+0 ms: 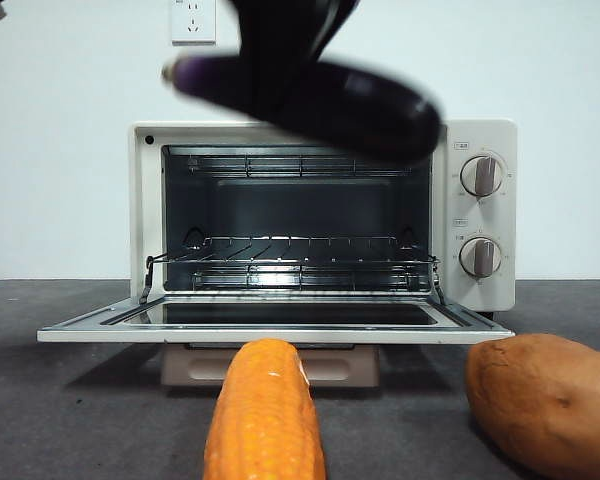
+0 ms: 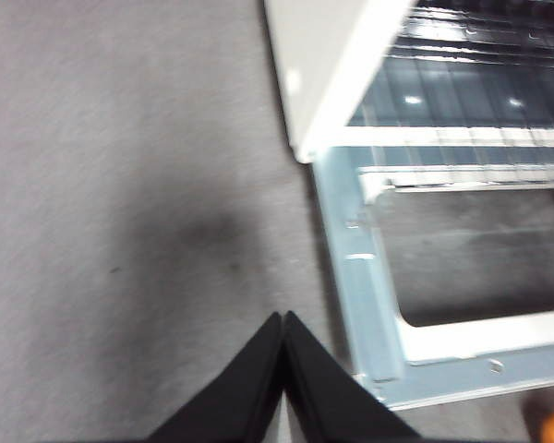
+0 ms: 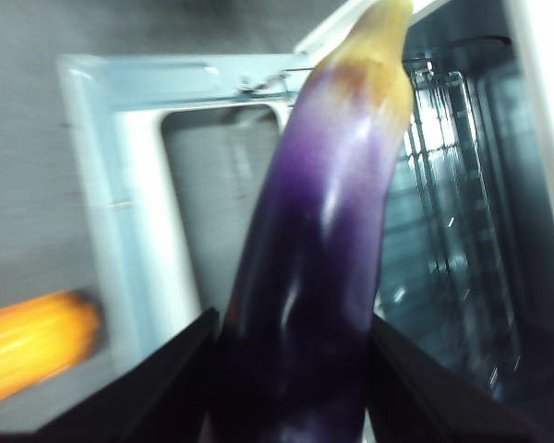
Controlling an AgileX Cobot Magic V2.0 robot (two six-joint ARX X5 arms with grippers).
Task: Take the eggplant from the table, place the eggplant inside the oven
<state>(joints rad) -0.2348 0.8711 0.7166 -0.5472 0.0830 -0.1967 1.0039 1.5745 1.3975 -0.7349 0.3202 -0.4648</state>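
Corn [image 1: 264,415] and a brown sweet potato [image 1: 548,398] lie untouched at the front of the grey worktop [image 1: 80,410], closest to the lens, while the work goes on above them. Higher up, the right hand [image 1: 280,70] comes down from the top of the front view, clenched around the eggplant [image 1: 310,95], which hangs blurred and nearly level in the air, in front of the upper edge of the oven [image 1: 485,140] and clear of the worktop. Seen from the right wrist, the two black jaws press the purple body [image 3: 305,305] from either side, its yellowish stem tip pointing left over the lowered door. Holding it crosswise and side-on to the oven seems meant to let it slide through the opening and come to rest across the rack. The door [image 1: 270,330] lies flat and open, the chamber empty, so the eggplant looks to need lowering and moving forward before it can be let go. Off to the oven's side, the left hand [image 2: 283,369] waits low over bare worktop beside the door's corner, jaws pressed together on nothing.
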